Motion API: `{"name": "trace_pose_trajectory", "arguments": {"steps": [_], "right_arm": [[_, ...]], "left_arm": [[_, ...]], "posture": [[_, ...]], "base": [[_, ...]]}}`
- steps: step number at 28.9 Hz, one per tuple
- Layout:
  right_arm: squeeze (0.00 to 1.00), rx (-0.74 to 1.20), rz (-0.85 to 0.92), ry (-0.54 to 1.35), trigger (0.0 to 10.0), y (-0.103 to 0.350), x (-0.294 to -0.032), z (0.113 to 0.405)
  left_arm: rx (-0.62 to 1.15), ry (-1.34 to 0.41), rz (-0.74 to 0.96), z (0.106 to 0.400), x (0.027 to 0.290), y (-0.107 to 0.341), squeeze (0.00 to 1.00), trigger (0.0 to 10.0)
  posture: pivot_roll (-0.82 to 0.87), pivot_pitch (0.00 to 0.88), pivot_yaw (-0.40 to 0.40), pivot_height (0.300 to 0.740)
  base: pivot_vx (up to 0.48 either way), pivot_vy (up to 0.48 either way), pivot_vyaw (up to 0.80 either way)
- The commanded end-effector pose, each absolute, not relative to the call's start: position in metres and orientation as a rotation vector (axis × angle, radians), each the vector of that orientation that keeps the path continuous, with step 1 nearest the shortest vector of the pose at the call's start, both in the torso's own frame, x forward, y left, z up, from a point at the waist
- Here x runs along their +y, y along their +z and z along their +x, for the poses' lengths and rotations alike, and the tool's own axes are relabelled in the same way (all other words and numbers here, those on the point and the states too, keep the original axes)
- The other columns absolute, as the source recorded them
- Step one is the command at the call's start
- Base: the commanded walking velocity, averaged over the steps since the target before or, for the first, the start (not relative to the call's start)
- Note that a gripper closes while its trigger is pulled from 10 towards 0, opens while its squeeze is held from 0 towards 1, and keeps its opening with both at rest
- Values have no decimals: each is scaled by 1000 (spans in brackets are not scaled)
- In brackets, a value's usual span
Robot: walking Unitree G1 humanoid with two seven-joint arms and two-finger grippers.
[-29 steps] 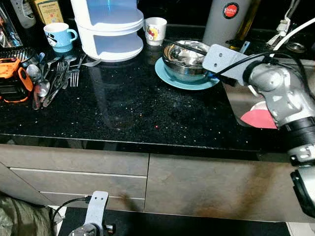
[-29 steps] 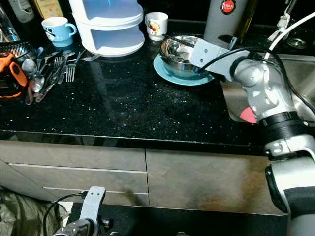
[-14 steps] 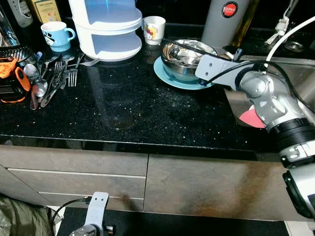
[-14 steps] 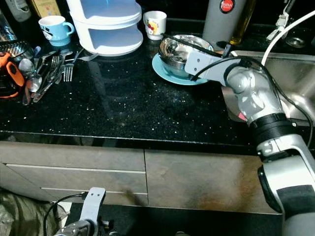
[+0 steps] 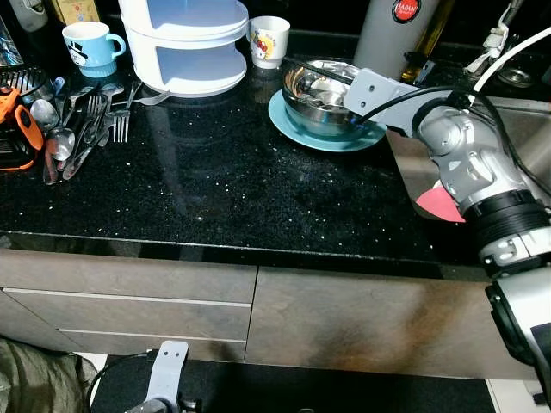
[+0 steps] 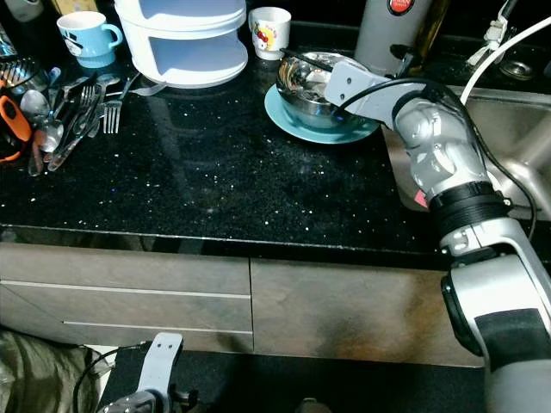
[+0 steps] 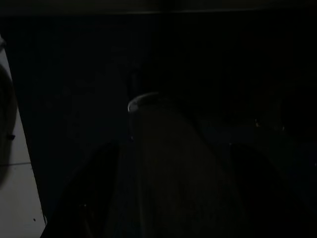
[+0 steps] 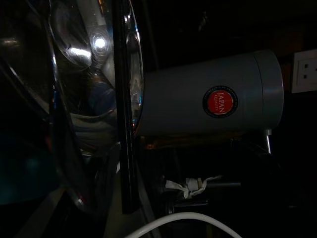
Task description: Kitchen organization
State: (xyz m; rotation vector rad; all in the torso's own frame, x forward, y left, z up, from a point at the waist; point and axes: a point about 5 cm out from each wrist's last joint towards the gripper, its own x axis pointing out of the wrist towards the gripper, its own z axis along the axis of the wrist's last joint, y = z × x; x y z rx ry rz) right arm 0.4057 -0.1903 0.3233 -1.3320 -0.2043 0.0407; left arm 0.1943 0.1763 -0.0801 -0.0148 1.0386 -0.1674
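Open counter [image 5: 215, 181] mid; cutlery [image 5: 82, 129] left, steel bowl [image 5: 317, 93] & flask [image 5: 398, 34] right.

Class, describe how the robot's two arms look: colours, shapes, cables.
The right arm is silver with rounded joints, a black ribbed band and a flat grey wrist plate; a black cable loops over it. The left arm shows a grey bracket with a black cable.
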Motion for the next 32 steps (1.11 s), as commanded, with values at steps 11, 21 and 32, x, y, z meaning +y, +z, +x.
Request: {"name": "trace_pose_trajectory", "arguments": {"steps": [11, 21, 32], "right_arm": [[0, -146, -1344, 82, 10000, 315, -195, 409], [0, -95, -1350, 98, 10000, 316, -204, 409], [0, -198, -1224, 80, 10000, 339, -206, 405]], "left_arm": [[1070, -178, -12, 183, 176, -85, 0, 10000], [1070, -180, -12, 183, 176, -85, 0, 10000], [1069, -185, -6, 185, 176, -85, 0, 10000]], "posture": [[24, 223, -60, 740], [28, 226, -61, 740], [20, 219, -56, 740]], "base": [[0, 0, 0], [0, 0, 0], [0, 0, 0]]}}
